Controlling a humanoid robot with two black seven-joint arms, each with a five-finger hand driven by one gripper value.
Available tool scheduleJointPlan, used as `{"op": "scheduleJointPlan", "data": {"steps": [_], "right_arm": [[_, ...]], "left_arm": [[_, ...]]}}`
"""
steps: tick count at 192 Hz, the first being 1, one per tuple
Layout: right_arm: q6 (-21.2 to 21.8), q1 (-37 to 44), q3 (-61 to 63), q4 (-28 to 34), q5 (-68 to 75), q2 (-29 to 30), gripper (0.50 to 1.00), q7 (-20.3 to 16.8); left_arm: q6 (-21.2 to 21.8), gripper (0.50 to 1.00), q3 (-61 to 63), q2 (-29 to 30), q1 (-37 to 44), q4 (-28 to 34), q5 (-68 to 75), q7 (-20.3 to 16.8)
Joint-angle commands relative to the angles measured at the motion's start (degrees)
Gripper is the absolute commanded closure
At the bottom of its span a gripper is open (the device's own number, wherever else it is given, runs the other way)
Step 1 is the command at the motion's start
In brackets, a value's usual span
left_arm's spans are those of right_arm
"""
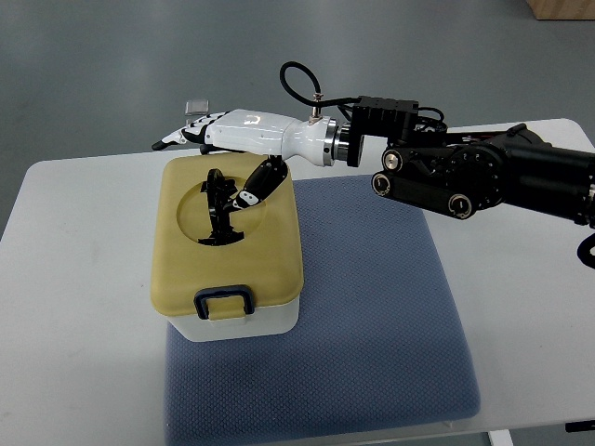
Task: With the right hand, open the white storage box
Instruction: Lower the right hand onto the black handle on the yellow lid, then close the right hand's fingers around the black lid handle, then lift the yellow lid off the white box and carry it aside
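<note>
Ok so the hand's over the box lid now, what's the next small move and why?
Probably lower the right hand and curl its fingers toward the black handle in the yellow lid: the fingers are extended past the lid's far edge, only the thumb dips toward the recess, and the lid looks seated on the white box.

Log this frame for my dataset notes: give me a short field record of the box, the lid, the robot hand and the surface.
box: white storage box, standing on a blue mat on a white table
lid: yellow lid, closed on the box, with a round recess on top
latch: dark blue latch at the lid's near edge
robot hand: right robot hand above the lid's far edge, fingers stretched out, thumb dipping into the recess
left arm: out of view
</note>
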Motion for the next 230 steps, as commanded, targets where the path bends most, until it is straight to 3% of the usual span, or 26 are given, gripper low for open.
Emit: {"op": "scheduleJointPlan", "data": {"steps": [1, 43, 64, 83, 89, 94, 103, 176, 230], "right_arm": [[-0.64, -0.26, 0.10, -1.17, 0.00, 1.80, 0.574, -0.01], [-2.48, -0.96, 0.54, -4.07, 0.09, 5.23, 0.581, -0.01], [-3.63, -1.93, 0.63, -5.39, 0.18, 6.37, 0.611, -0.01], [-4.59, -2.63, 0.63, -5.83, 0.18, 6.37, 0.711, -0.01], [-4.86, -2.89, 0.63, -5.83, 0.18, 6.37, 0.789, -0.01], [-5.29, -2.98, 0.54, -5.83, 0.09, 6.37, 0.901, -0.01], [-5.82, -3.16, 0.45, -5.83, 0.18, 6.37, 1.000, -0.01], [-8.02, -0.34, 0.80, -4.51, 1.06, 5.85, 1.000, -0.01], [-8.02, 4.58, 0.80, 0.76, 2.11, -1.45, 1.000, -0.01]], "left_arm": [[0.01, 0.500, 0.00, 0.00, -0.06, 0.03, 0.00, 0.00], [0.01, 0.500, -0.09, 0.00, 0.03, 0.03, -0.08, 0.00], [-0.08, 0.500, -0.09, 0.00, 0.03, 0.03, -0.08, 0.00], [0.01, 0.500, -0.09, 0.00, 0.12, 0.12, -0.08, 0.00], [0.01, 0.500, -0.18, 0.00, 0.12, 0.12, -0.08, 0.00], [0.01, 0.500, -0.09, 0.00, 0.12, 0.12, -0.08, 0.00], [0.01, 0.500, -0.09, 0.00, 0.12, 0.12, 0.00, 0.00], [0.01, 0.500, 0.00, 0.00, 0.12, 0.12, -0.08, 0.00], [0.01, 0.500, 0.00, 0.00, 0.12, 0.12, -0.08, 0.00]]}}
